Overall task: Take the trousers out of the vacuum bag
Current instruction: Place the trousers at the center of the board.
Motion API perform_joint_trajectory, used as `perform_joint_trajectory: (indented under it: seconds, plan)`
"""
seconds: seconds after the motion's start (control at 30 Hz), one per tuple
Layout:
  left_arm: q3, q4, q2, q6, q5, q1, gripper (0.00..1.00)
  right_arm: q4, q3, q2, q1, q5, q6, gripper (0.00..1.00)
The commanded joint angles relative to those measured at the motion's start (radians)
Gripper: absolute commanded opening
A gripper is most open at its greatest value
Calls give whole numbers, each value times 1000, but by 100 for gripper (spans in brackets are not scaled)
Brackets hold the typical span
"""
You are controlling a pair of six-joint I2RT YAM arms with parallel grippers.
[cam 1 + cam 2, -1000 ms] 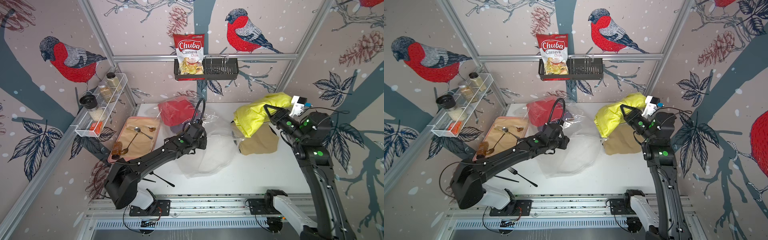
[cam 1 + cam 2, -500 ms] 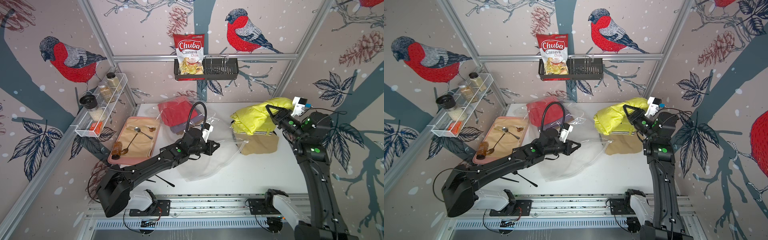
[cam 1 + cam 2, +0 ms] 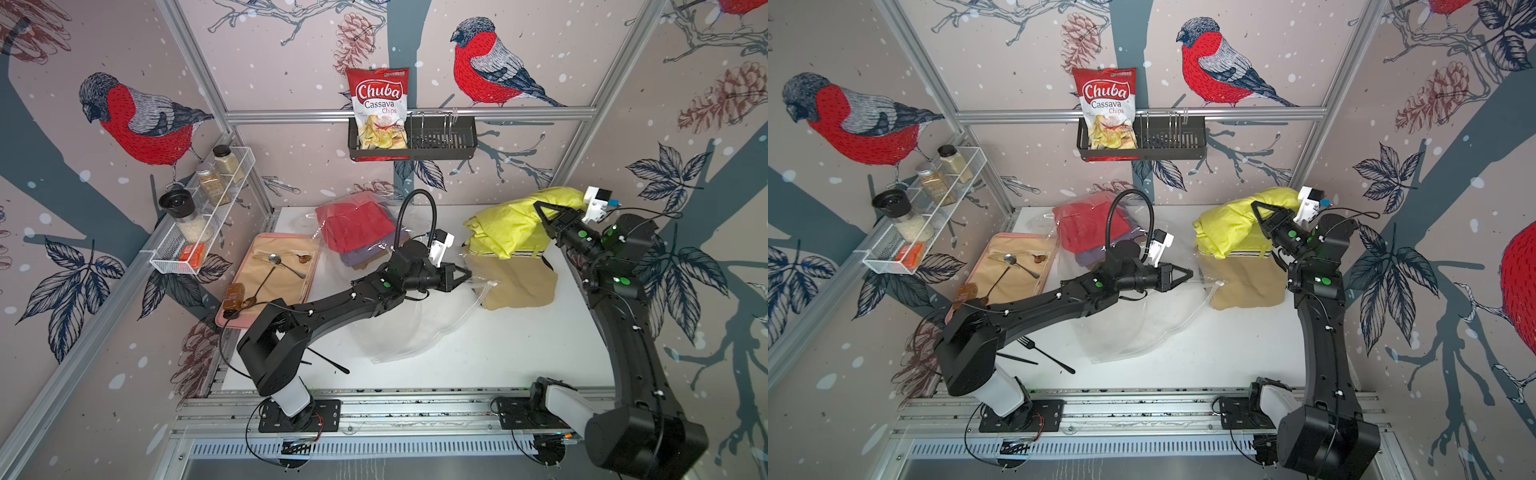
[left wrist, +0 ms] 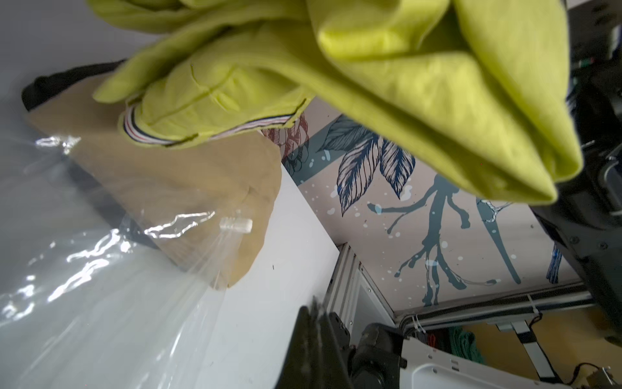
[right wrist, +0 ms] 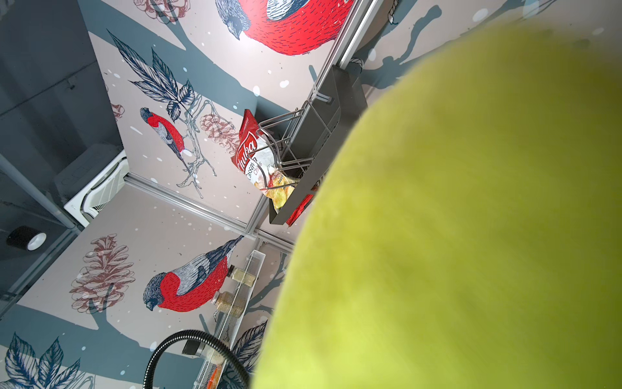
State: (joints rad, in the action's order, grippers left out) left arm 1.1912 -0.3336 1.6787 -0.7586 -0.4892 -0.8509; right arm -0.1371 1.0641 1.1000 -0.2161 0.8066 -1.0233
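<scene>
The vacuum bag (image 3: 415,328) lies crinkled across the middle of the white table, clear, with its zip slider (image 4: 236,224) near the mustard-brown trousers (image 3: 521,284). Red trousers (image 3: 355,226) and purple ones (image 3: 359,261) sit inside the bag at the back. My left gripper (image 3: 467,274) is shut and empty above the bag, near its mouth edge. My right gripper (image 3: 540,208) is shut on the yellow-green trousers (image 3: 509,226) and holds them above the mustard pair. Black trousers (image 4: 50,84) peek from under the mustard pair. Yellow-green cloth (image 5: 454,235) hides the right jaws in the right wrist view.
A pink tray (image 3: 309,286) with beige cloth and spoons sits at the table's left. A black fork (image 3: 1044,353) lies near the front left. On the walls hang a wire shelf of jars (image 3: 199,220) and a black basket (image 3: 440,141) with a chips packet.
My left gripper has shut and swung up and right, to above the bag's mouth edge. My right gripper has lowered the yellow-green trousers slightly, still above the mustard-brown pair.
</scene>
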Motion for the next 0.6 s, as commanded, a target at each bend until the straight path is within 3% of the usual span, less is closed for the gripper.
perform_joint_trajectory:
  seconds: [0.0, 0.3, 0.57]
  plan:
    - [70, -51, 62, -13, -43, 23, 0, -197, 23, 36, -8, 44, -1, 0]
    - [274, -112, 305, -94, -142, 76, 0, -336, 81, 207, -28, 93, -27, 0]
    - [357, -81, 391, -86, -146, 91, 0, -491, 121, 336, -28, 132, -66, 0]
